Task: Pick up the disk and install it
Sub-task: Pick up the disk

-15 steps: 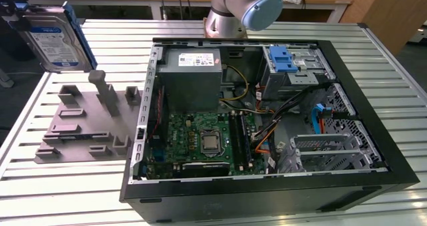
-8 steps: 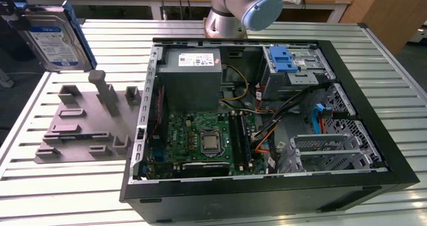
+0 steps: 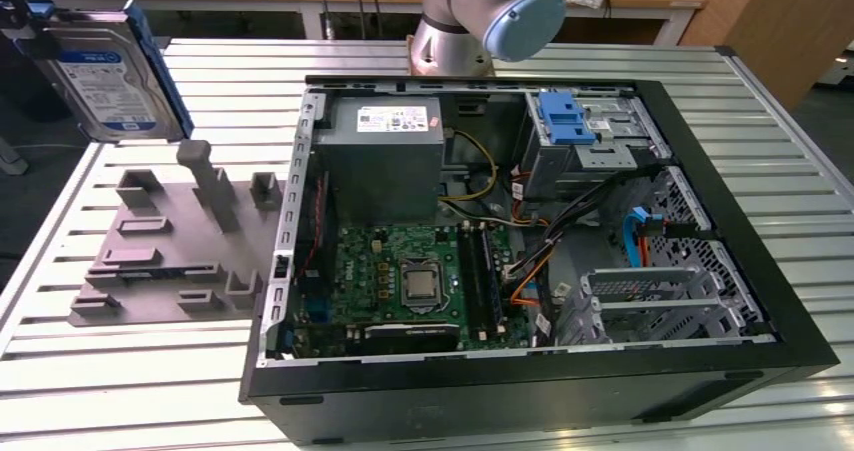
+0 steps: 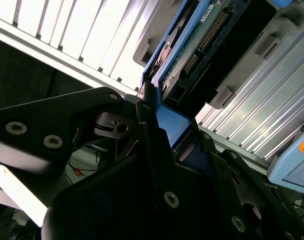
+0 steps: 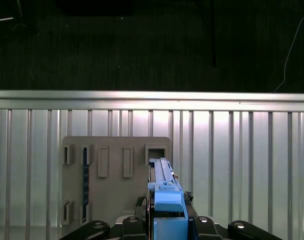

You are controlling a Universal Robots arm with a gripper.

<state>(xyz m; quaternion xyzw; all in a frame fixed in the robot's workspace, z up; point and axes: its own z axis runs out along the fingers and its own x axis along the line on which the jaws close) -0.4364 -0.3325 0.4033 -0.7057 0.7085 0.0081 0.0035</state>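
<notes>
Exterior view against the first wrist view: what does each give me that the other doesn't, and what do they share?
Exterior view: the open computer case, its motherboard, the drive cage with a blue latch, and the disk face-on with its label. First wrist view: the disk edge-on, the gripper shut on its blue carrier. Shared: the disk, the grey fixture plate and the slatted table.

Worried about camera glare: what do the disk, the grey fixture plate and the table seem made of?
By looks, the disk is silvery metal with a glossy label and blue plastic frame; the fixture plate matte grey, probably plastic; the table bright ribbed slats, likely aluminium.
</notes>
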